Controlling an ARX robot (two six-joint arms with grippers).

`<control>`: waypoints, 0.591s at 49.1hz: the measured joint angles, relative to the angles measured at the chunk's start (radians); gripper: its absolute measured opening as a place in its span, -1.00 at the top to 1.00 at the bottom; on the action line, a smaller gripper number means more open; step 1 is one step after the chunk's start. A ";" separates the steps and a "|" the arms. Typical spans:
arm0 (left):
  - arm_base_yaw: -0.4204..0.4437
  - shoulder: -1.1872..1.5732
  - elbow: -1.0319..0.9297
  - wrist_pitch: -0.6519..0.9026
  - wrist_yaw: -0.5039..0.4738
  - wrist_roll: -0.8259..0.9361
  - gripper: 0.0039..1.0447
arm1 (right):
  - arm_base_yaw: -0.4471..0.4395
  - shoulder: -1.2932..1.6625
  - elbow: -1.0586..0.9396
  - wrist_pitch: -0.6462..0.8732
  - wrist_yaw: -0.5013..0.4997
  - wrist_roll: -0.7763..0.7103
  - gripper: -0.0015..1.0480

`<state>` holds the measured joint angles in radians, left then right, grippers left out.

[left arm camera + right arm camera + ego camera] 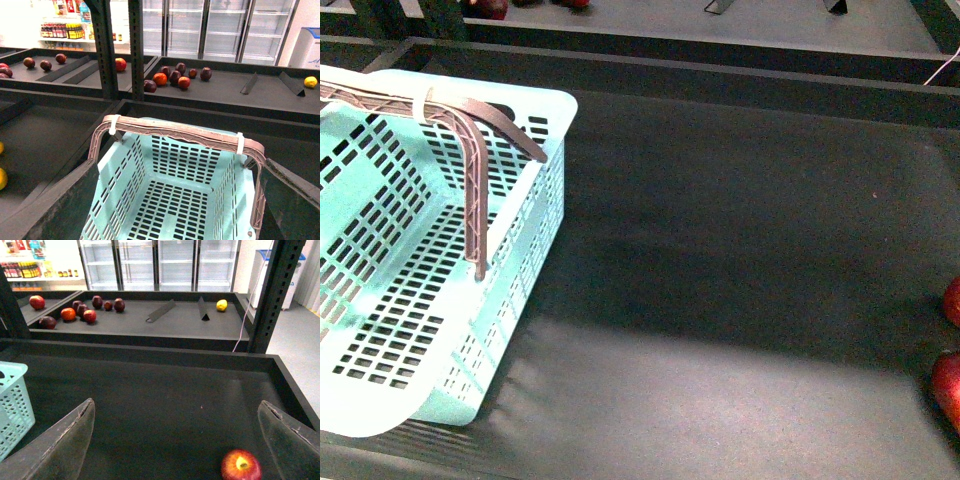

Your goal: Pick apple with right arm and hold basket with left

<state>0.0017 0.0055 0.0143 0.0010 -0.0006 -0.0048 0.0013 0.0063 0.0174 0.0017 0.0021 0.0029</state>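
The teal slotted basket stands at the left of the dark bin, its brownish-pink handle raised. In the left wrist view my left gripper hangs open above the empty basket, with the handle just beyond its fingers. My right gripper is open over the bin floor. The apple, red with a yellowish patch round its stem, lies between the fingers, close to one finger. Neither gripper touches anything. No arm shows in the front view.
Two red apples are cut off by the front view's right edge. The bin's raised wall runs behind. On the shelf beyond lie several dark and red apples, a lemon and black dividers. A dark upright post stands at the bin's corner.
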 joint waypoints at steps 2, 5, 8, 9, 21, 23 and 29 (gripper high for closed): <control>0.000 0.000 0.000 0.000 0.000 0.000 -0.87 | 0.000 0.000 0.000 0.000 0.000 0.000 -0.83; 0.005 0.044 0.037 -0.104 0.046 -0.065 -0.87 | 0.000 0.000 0.000 0.000 0.000 0.000 -0.83; -0.001 0.157 0.109 -0.260 0.074 -0.171 -0.87 | 0.000 0.000 0.000 0.000 0.000 0.000 -0.83; -0.007 0.203 0.131 -0.301 0.079 -0.205 -0.87 | 0.000 0.000 0.000 0.000 -0.002 0.000 -0.83; -0.042 0.702 0.343 -0.065 0.169 -0.617 -0.87 | 0.000 -0.001 0.000 0.000 -0.002 0.000 -0.83; -0.026 0.816 0.390 -0.017 0.207 -0.704 -0.87 | 0.000 0.000 0.000 0.000 -0.001 0.000 -0.83; -0.006 1.105 0.488 0.095 0.238 -0.929 -0.87 | 0.000 -0.001 0.000 0.000 -0.002 0.000 -0.83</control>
<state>-0.0048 1.1107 0.5018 0.0956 0.2375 -0.9337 0.0013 0.0055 0.0174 0.0017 0.0006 0.0029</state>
